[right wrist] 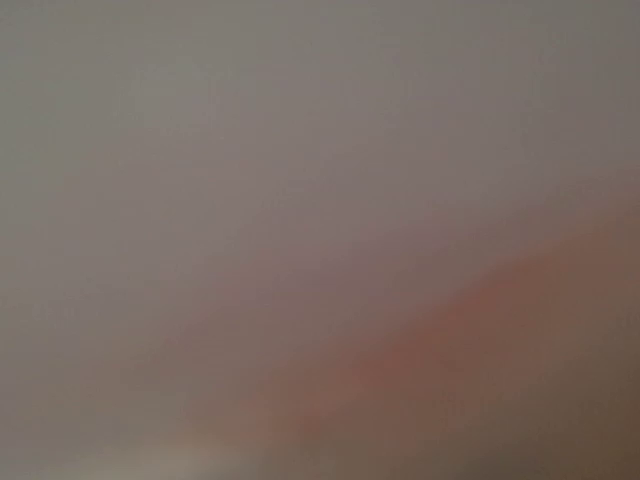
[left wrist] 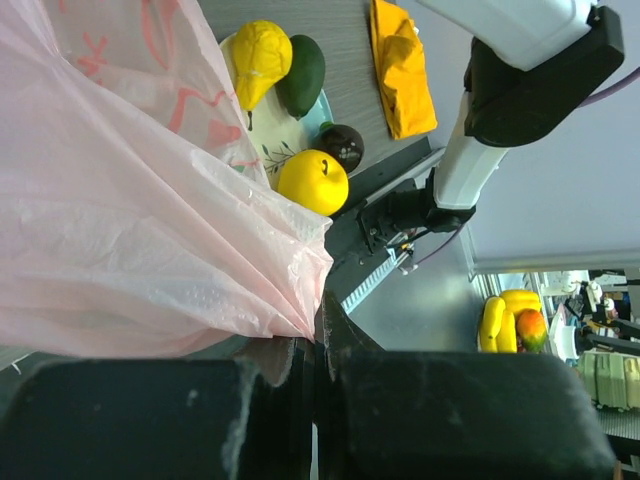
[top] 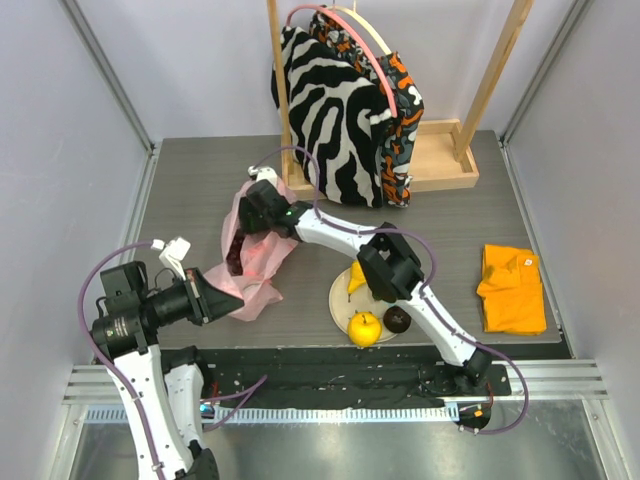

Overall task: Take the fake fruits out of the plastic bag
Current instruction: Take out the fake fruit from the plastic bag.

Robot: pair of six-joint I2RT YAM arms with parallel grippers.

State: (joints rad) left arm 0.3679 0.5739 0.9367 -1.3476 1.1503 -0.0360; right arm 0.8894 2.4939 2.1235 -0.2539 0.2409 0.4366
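The pink plastic bag (top: 262,262) lies on the left half of the table, its long axis running from the far edge toward the near-left corner. The left gripper (top: 216,297) is clenched on the bag's near end; the left wrist view shows the fingers (left wrist: 360,400) pressed together with a pinch of film between them.

The right arm (top: 400,275) reaches across from the near-right corner, and the right gripper (top: 250,225) is buried in the bag's far end. Its wrist camera shows only a grey-pink blur, so I cannot tell whether its jaws are parted or closed, or whether they hold anything.

A dark red mass (top: 236,256), probably the grape bunch, shows through the film. It sits just on the near side of the right gripper, between the two grippers but closer to the right one. No lime is visible.

Four fruits are already out, on the cream plate (left wrist: 268,128) by the middle of the near edge:
- the yellow pear (left wrist: 258,55)
- the green avocado (left wrist: 303,72)
- the maroon fruit (left wrist: 342,146)
- the yellow-orange round fruit (left wrist: 312,182)

The next reach likely goes deeper along the bag's axis, toward the held end.
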